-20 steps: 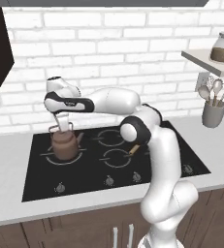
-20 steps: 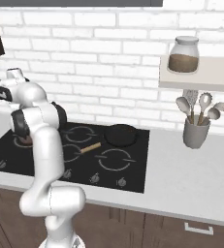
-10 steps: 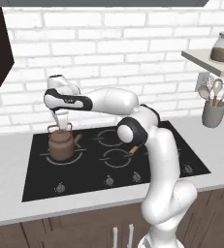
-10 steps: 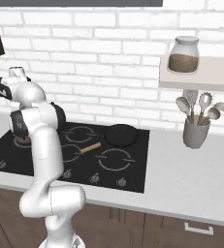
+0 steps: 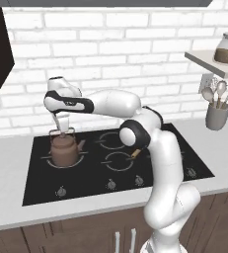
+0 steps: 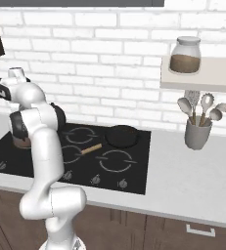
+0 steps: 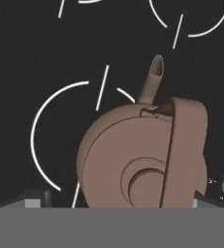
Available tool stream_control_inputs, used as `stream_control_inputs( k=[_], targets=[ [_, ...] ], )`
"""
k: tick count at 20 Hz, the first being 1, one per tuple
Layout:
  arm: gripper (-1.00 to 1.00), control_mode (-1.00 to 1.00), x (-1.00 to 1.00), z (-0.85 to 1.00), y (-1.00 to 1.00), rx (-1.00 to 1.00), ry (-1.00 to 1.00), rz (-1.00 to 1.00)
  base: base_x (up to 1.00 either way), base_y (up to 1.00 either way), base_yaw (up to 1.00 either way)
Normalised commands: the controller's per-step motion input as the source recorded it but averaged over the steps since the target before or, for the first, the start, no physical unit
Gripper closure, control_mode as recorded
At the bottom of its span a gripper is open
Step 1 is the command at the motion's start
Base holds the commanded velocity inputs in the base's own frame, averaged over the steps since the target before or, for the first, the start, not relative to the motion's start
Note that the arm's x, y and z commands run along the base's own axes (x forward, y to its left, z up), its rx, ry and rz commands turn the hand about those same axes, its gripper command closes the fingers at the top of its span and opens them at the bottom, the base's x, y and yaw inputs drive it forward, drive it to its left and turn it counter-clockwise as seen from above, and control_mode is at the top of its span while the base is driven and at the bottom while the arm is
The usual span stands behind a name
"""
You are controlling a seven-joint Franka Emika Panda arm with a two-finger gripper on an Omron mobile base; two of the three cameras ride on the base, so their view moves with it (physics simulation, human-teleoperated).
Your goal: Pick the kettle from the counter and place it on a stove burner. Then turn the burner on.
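The squat brown copper-toned kettle sits on the flat black glass cooktop, over the ring marking at the cooktop's rear left corner, so by the look of it the carrying is done and the burner is yet to be lit. The two-finger gripper hangs right above the kettle at its thin arched handle; I cannot tell whether the fingers are spread or pinching it. From the hand camera the kettle overlaps the white ring off-centre, spout pointing away. Left to do: the small round knobs along the cooktop's front edge. There's open glass between kettle and knobs, and the black frying pan sits well apart at the cooktop's rear right.
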Motion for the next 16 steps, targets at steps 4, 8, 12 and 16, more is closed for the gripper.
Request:
stream_control_inputs(
  k=[4,8,12,16],
  targets=[
    [-1.0,-1.0,-0.2,-0.11,0.0,-0.04,0.0,0.01,0.0,0.0,0.0],
    [-1.0,-1.0,-0.39,-0.49,0.0,-0.12,0.05,0.03,0.0,0.0,0.0],
    [-1.0,-1.0,-0.26,-0.34,0.0,-0.05,0.01,0.03,0.0,0.0,0.0],
    [-1.0,-1.0,-0.34,-0.15,0.0,-0.02,0.0,0.03,0.0,0.0,0.0]
  ],
)
